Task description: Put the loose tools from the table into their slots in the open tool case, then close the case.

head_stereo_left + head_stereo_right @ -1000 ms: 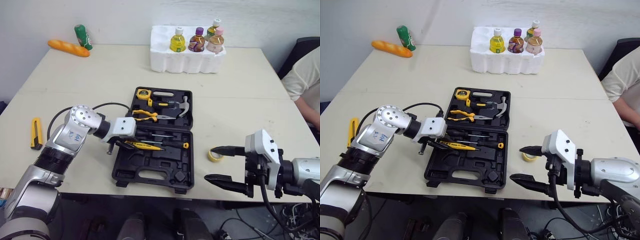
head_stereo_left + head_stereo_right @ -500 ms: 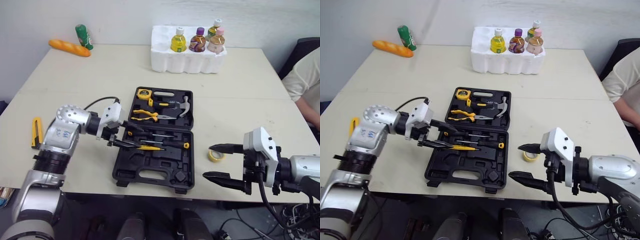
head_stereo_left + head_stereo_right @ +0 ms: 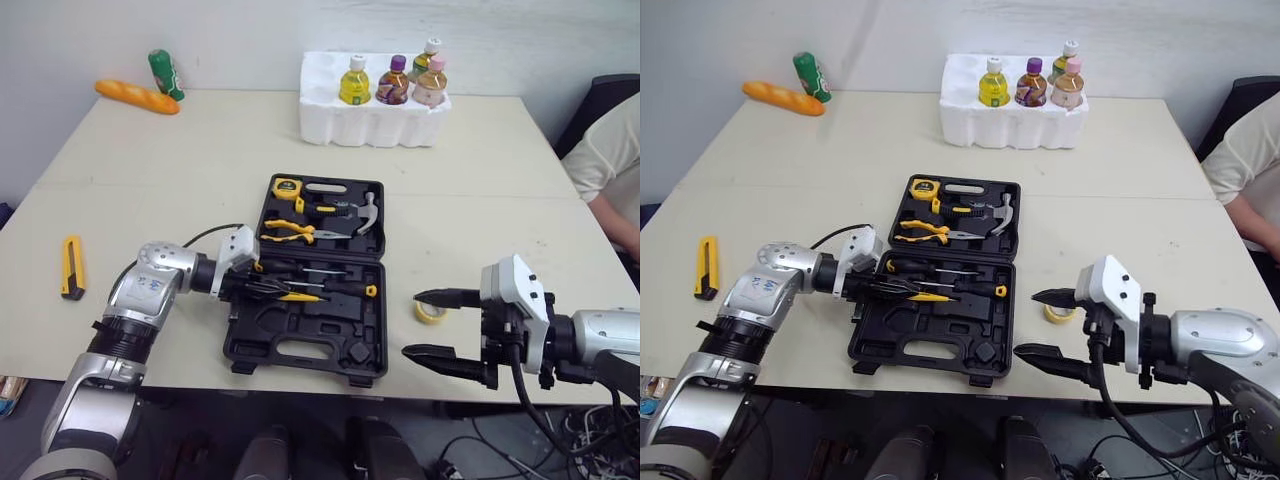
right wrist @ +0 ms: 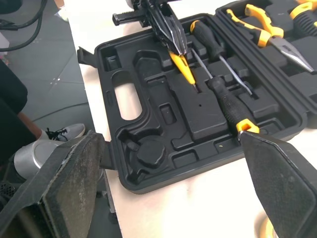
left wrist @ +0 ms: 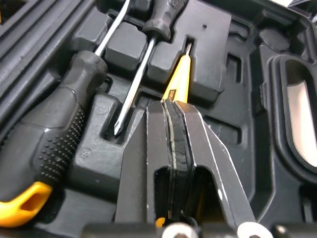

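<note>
1. On the tabletop (image 3: pixel 480 200), an open tool case (image 3: pixel 300 352), its lid half lying flat on the far side with a tape measure (image 3: pixel 287 187), pliers (image 3: pixel 285 230) and a hammer (image 3: pixel 365 212) in their slots.
2. Over the near half of the case, the left gripper (image 3: pixel 272 292), reaching in from the case's left edge.
3. Fingers pressed together on the rear end of a slim yellow screwdriver (image 5: pixel 179 79). Yellow body sticking out past the fingertips, thin tip down at a narrow groove in the tray; cannot tell whether seated.
4. Just beside it, two black-handled screwdrivers (image 5: pixel 64 114) lying in their slots.
5. Off the case's right side, near the front edge of the tabletop, the right gripper (image 3: pixel 413 325), fingers spread wide and holding nothing.
6. Between the case and that gripper, a yellow roll of tape (image 3: pixel 431 312) flat on the tabletop, close by the farther finger; cannot tell whether touching.
7. Well to the left of the case, a yellow utility knife (image 3: pixel 71 267) lying loose.
8. At the far side, a white foam tray (image 3: pixel 330 120) of bottles.
</note>
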